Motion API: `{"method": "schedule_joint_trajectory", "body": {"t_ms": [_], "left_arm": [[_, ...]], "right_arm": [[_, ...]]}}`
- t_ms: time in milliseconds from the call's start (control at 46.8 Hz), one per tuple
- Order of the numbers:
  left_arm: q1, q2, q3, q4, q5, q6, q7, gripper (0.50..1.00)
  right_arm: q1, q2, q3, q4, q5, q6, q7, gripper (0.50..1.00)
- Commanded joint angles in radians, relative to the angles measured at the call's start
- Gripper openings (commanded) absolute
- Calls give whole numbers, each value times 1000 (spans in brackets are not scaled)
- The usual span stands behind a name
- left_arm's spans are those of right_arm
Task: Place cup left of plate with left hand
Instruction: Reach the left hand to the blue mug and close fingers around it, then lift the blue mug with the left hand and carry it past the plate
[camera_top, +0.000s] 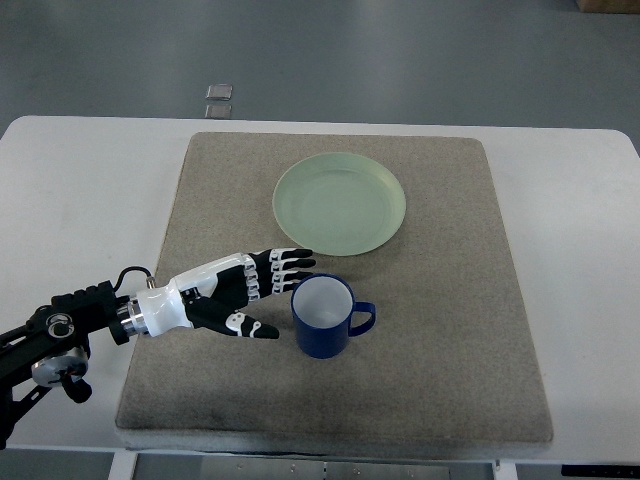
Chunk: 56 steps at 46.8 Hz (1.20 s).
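A dark blue cup with a white inside stands upright on the mat, its handle pointing right, just below the plate's lower edge. The pale green plate lies flat at the mat's upper middle. My left hand reaches in from the lower left, fingers stretched out toward the cup's left side and thumb below them. The fingertips are right at the cup's rim; contact cannot be judged, and nothing is held. The right arm does not show.
A grey-brown mat covers most of the white table. Two small square tiles lie on the floor beyond the table's far edge. Bare mat lies left of the plate.
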Motion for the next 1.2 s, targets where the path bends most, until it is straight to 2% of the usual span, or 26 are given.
{"method": "schedule_joint_trajectory", "body": {"t_ms": [0,1005,1176], "left_arm": [[-11,-2,3,10,0,0,0,996],[-100,-95,94,61,40,0,5,988],[-109,-97,94,67,40,0,3,971]], "right_arm": [[1,0,-1,0,0,0,0,932],[1,0,1,0,0,0,0,932],[-1,0,1,0,0,0,0,932]]}}
